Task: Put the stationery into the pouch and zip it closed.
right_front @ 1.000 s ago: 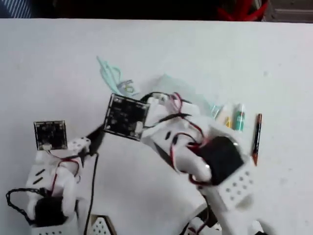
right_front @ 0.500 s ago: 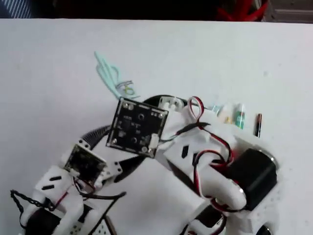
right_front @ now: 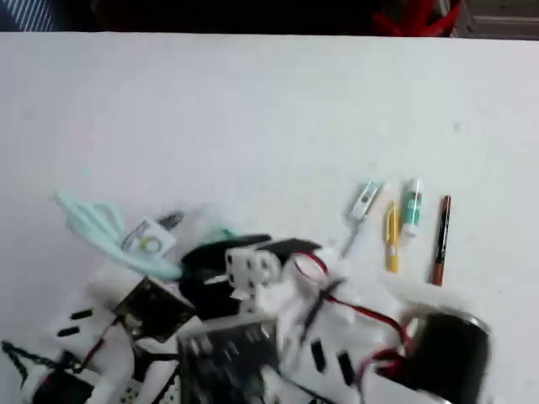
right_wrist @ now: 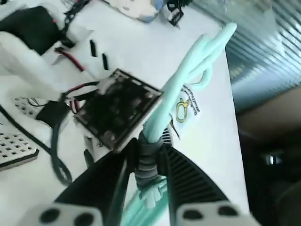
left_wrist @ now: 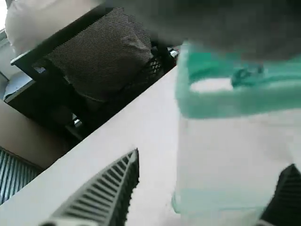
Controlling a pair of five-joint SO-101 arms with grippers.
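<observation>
at the near edge of the table point(right_front: 269, 109) the two arms crowd together, blurred in the high view. in the right wrist view the right gripper point(right_wrist: 149, 151) is clenched on the pouch point(right_wrist: 188, 82), its two dark fingers point(right_wrist: 188, 181) pinching the bunched teal trim, which runs up and away from the jaws. a small printed label hangs off the trim just past the grasp. close beside the pinched part sits the left arm's camera board point(right_wrist: 117, 110), with red and black wires trailing from it.

in the left wrist view the left gripper point(left_wrist: 211, 160) is spread wide. the clear body and teal band of the pouch point(left_wrist: 225, 99) lie in the gap. the ribbed finger point(left_wrist: 108, 193) stands apart from the pouch edge. whether the other finger touches the pouch cannot be told.

from above, the pouch point(right_front: 109, 225) lies toward the left side, just beyond the arms, its teal band slanting across the white surface.

well apart from it to the right, the stationery lies loose on the table in a row: a white clip-like piece point(right_front: 365, 202), a yellow pen point(right_front: 392, 237), a green-and-white tube point(right_front: 412, 206) and a dark red pen point(right_front: 440, 240). none of them is in the pouch.

beyond the table edge, the left wrist view shows a dark mesh chair point(left_wrist: 99, 61).
</observation>
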